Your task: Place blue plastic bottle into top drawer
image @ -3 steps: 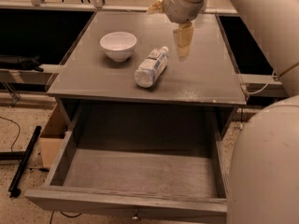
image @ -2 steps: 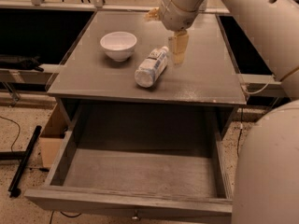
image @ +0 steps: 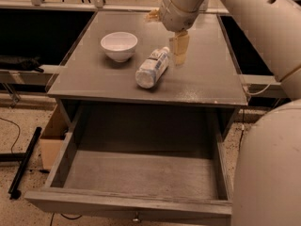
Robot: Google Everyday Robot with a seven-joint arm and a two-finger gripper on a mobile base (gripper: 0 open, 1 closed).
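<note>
Bottle [image: 153, 68] lies on its side near the middle of the grey surface [image: 207, 79], white cap pointing to the upper right, base toward the front edge. It is not in the drawer. Gripper [image: 179, 55] hangs point-down just right of the cap, low over the surface; contact with the bottle cannot be told, but the gripper is open. It holds nothing that can be seen. The arm [image: 244, 13] comes in from the upper right and fills the right edge of the frame. White bowl [image: 119, 45] sits upright to the left of the bottle, near it but apart. Drawer [image: 141, 173] is pulled well out across the lower half of the frame, its floor bare, a small round knob [image: 136, 217] on its front at the bottom edge. A cardboard box [image: 49, 140] stands on the floor at lower left, beside the drawer's left wall.
</note>
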